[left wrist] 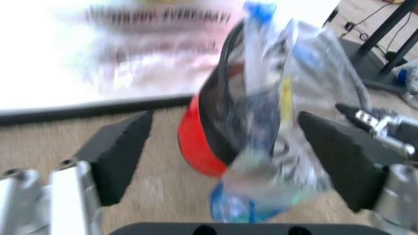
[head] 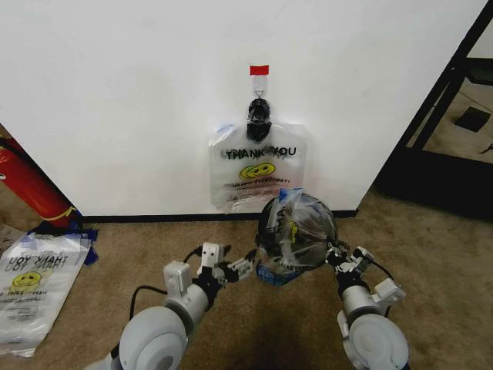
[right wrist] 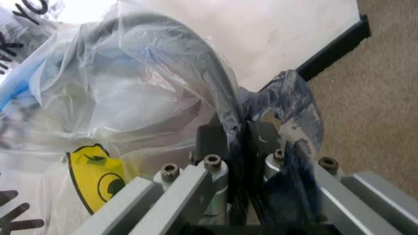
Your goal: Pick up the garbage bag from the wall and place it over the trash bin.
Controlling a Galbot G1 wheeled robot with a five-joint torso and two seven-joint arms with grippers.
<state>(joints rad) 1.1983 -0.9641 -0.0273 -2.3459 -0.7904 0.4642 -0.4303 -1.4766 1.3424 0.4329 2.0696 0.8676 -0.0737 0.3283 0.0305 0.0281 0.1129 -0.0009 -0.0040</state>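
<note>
1. Standing on the carpet just in front of the wall: the trash bin, round and black, with its red base visible in the left wrist view.
2. Draped over the bin's mouth and down its sides: the garbage bag, thin and see-through, with bluish edges and a patch of yellow print.
3. Just left of the bin, raised well above the floor: the left gripper, fingers spread wide apart, both still short of the bin and bag, gripping nothing.
4. At the bin's right side: the right gripper, fingers clenched on a fold of the garbage bag at the rim, plastic bunched between them.
5. Hanging on the wall behind the bin: a second bag with "THANK YOU" and a yellow smiley, held by a black clip beneath a red tape strip.
6. Lying flat on the carpet at far left: a pile of same-print bags.
7. Leaning near the wall's left end: a red cylinder.
</note>
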